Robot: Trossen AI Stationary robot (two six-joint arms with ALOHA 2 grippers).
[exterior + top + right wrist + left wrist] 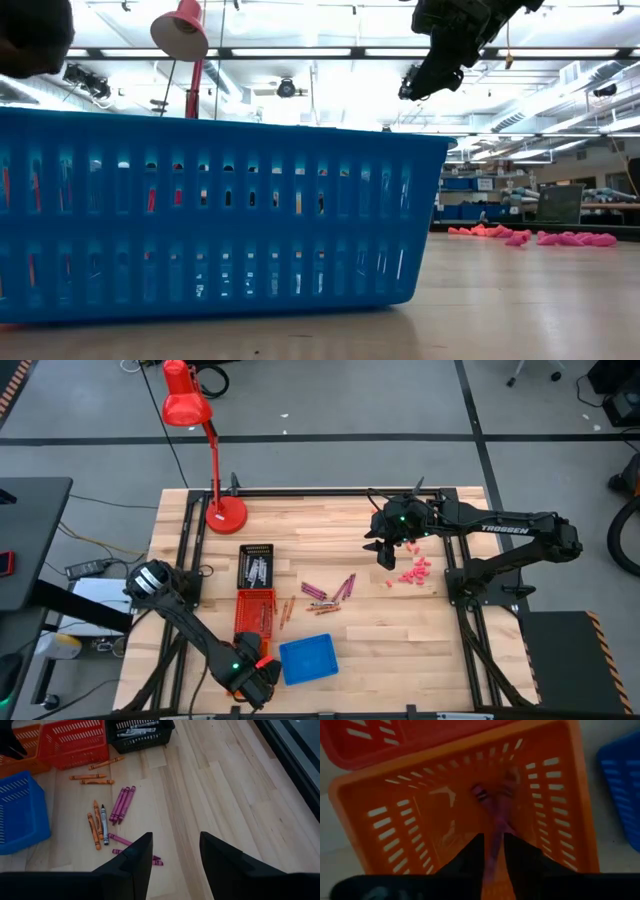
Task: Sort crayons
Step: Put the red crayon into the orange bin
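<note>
four baskets: a black basket [256, 566], a red basket [255, 610], and an orange basket are sitting in a row running away from the red desk lamp [195, 420] toward the table's near edge, and a blue basket is sitting beside the orange one.
left gripper [492, 857]: it is hovering right above the orange basket, beside the blue basket; its fingers are parted only narrowly, with a purple crayon [497, 825] showing in the gap between them, and whether they are pinching it i cannot tell.
right gripper [175, 852]: it is hanging over the table well away from the blue basket, on the lamp's side of the pink bits [413, 572]; its fingers are standing partly open and holding nothing.
loose crayons: magenta crayons [122, 804], orange crayons [95, 827] and one grey crayon [104, 824] are lying on the wood just beside the blue basket.
sorted crayons: pale crayons [135, 731] are lying inside the black basket.
</note>
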